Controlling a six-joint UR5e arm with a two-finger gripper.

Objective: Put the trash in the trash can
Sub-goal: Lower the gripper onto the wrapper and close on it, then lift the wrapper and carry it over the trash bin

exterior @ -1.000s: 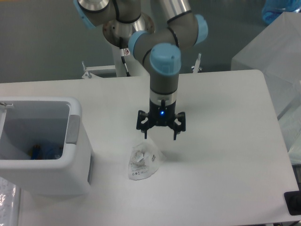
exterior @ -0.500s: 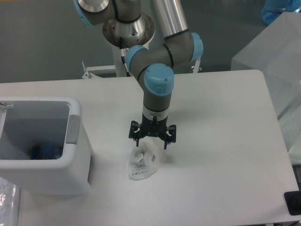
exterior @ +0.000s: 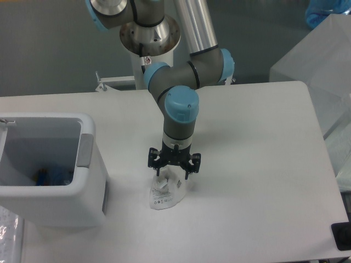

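Note:
A crumpled white-clear plastic wrapper (exterior: 164, 193), one piece of the trash, lies on the white table in front of the arm. My gripper (exterior: 171, 173) hangs open directly over the wrapper's upper end, its black fingertips spread to either side and close to the plastic. The white boxy trash can (exterior: 90, 189) stands at the left, with a grey patch on its right rim. Inside it, at the bottom, a bluish piece of trash (exterior: 52, 176) shows, partly hidden by the wall.
The arm's base (exterior: 149, 34) rises behind the table's far edge. Translucent covered boxes (exterior: 321, 66) stand off the table's right side. A black object (exterior: 341, 236) sits at the front right corner.
The gripper has moved left and down, from above and right of the wrapper to directly over its top end. It stayed open. The wrapper has not moved.

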